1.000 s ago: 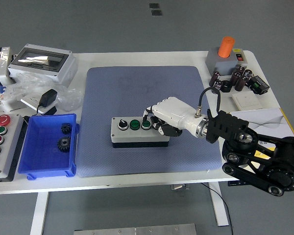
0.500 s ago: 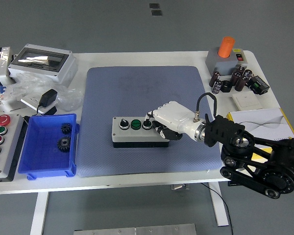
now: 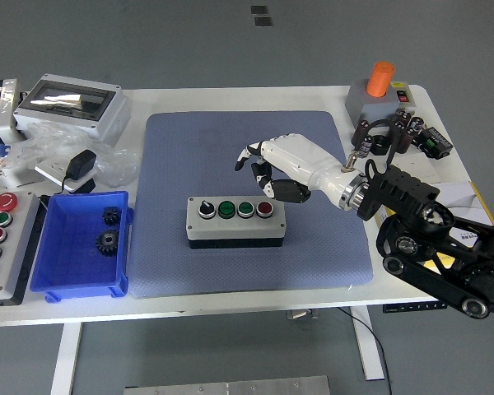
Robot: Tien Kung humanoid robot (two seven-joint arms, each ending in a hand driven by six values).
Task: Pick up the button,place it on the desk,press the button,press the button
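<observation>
Head view. The button box [image 3: 235, 220], a long grey housing on a black base, lies flat on the blue mat [image 3: 255, 156] near the mat's front half, its long side facing the camera; this puts its four round caps upward and within reach from the right. The caps run left to right: a black-and-white knob, two green buttons [image 3: 236, 209], and a red button [image 3: 264, 209] at the right end

The right hand [image 3: 281, 167], a glossy white shell with dark jointed fingers [image 3: 262, 174], hovers above and just behind the box's right half, clear of it. It holds nothing; the index finger points out to the left while the other fingers are curled under, a pose suited to pressing with one fingertip. Judged from the layout, the box is already set down and the pressing stage is in hand

The mat is finely textured and looks soft, probably there to stop the hard-cased box from sliding under a downward push

Unused items sit apart: a blue plastic bin [image 3: 45, 263] with two dark toothed gears [image 3: 107, 241] at left, a grey lidded case [image 3: 70, 104] at far left, a grey block with an orange cap [image 3: 382, 79] at far right

The left hand is not in view
</observation>
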